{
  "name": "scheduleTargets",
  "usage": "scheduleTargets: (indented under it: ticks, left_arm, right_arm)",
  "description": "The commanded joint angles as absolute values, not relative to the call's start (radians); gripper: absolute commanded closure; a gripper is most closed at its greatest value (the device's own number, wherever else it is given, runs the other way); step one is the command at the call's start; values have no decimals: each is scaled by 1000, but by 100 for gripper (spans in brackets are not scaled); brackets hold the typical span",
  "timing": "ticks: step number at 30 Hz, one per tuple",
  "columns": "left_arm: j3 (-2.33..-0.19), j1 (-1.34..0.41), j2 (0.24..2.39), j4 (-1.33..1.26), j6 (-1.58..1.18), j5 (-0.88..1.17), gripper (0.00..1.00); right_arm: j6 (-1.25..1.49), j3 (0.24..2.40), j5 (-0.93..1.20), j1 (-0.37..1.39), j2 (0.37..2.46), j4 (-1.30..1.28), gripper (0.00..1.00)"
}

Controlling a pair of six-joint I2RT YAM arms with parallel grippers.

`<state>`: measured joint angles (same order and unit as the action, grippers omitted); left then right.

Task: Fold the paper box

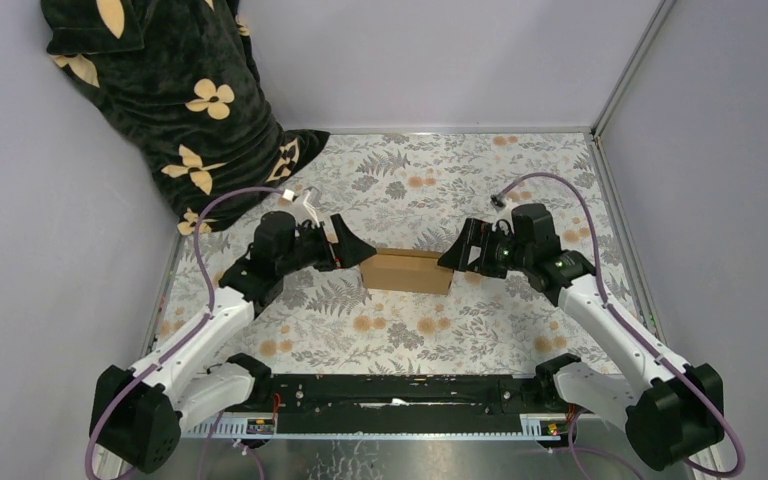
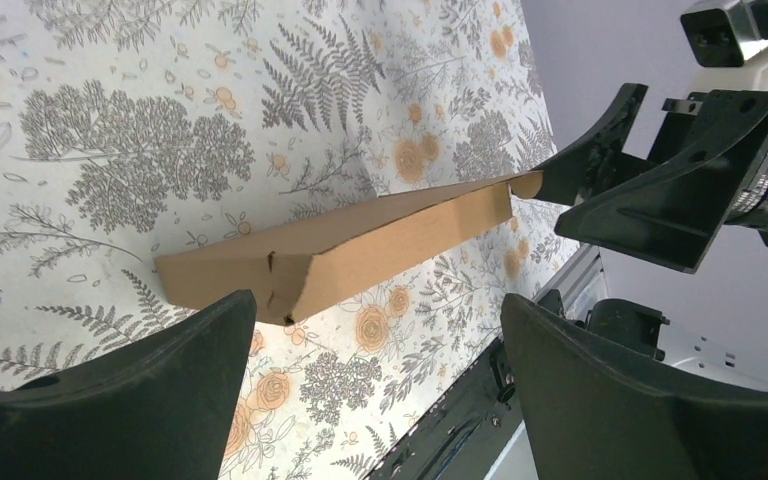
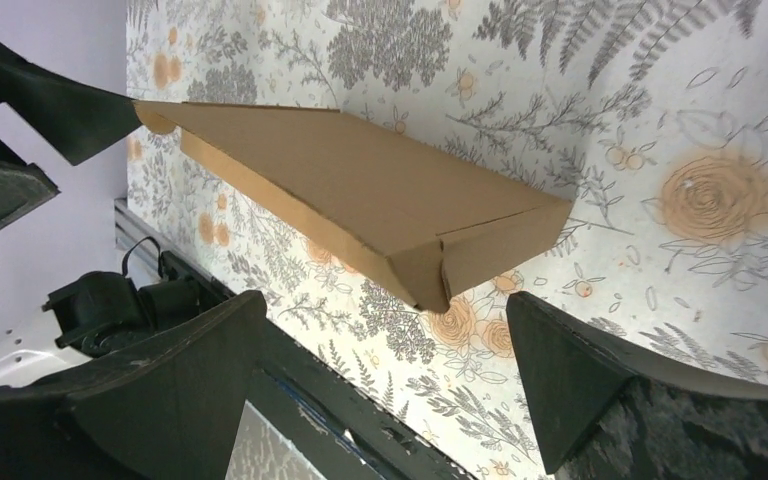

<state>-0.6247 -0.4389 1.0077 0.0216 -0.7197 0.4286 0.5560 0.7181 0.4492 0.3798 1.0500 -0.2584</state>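
Table state: the paper box (image 1: pixel 407 270) lay closed and flat near the middle of the floral tablecloth (image 1: pixel 410 335), long axis running left to right, between the two arms. It read as a shallow brown cardboard box, unmarked, lid down.

Left gripper (image 1: pixel 357 247): jaws spread wide, set at the box's left short end. In the left wrist view the gripper (image 2: pixel 378 303) had its two black fingers (image 2: pixel 110 400) either side of the frame, with the near end of the box (image 2: pixel 360 245) just beyond the tips. Nothing was clamped; whether a tip grazed the corner could not be judged.

Right gripper (image 1: pixel 452 255): jaws likewise wide, at the box's right short end. In the right wrist view the gripper (image 3: pixel 385 300) framed the near corner of the box (image 3: pixel 360 190), and the folded end flap seams showed there. No grip on the cardboard.

Each wrist view showed the opposite gripper at the far end of the box, one finger tip apparently meeting the far corner.

A dark cloth with cream flowers (image 1: pixel 190 110) hung in the far left corner.
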Motion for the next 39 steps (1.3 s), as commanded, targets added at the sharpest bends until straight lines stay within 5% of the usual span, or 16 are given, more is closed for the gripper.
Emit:
scheduleTargets:
  ticks: [1,5,8,10,14,18,21,25,28,31,32,39]
  left_arm:
    - [-724,-446,963,167,-610,388,1]
    - [-783,-446,963,265,-563,348,1]
    - [-809,-446,976,283,-542,339,5]
    - [-824,-446,992,284,-535,345,19]
    - [-870,-446,1026,313,-517,335,60]
    - [-905,-446,1032,325,-488,350,83]
    - [-932,-446,1025,325,-479,388,87]
    - [-976,-446,1008,311,-484,433,73]
    - [-1028,-446,1008,318,-486,483,60]
    - [-1071,-445,991,325,-499,496,12]
    - [-1081,-445,985,324,-507,504,3]
    - [-1074,-425,965,241,-662,623,2]
  right_arm:
    - [427,842,336,387,999,-404,3]
    - [335,905,276,387,993,-470,17]
    - [276,938,232,388,998,-499,40]
    - [237,955,219,388,1004,-512,52]
    - [200,992,137,410,1013,-544,58]
    - [181,1016,30,465,1019,-566,70]
    - [186,1037,5,486,1016,-563,71]
    - [207,1096,26,486,1040,-553,59]
    - [229,1148,90,486,1075,-550,39]
    - [260,1184,139,486,1097,-542,2]
    - [274,1191,158,486,1101,-535,1]
    - [485,1235,159,485,1145,-500,0]
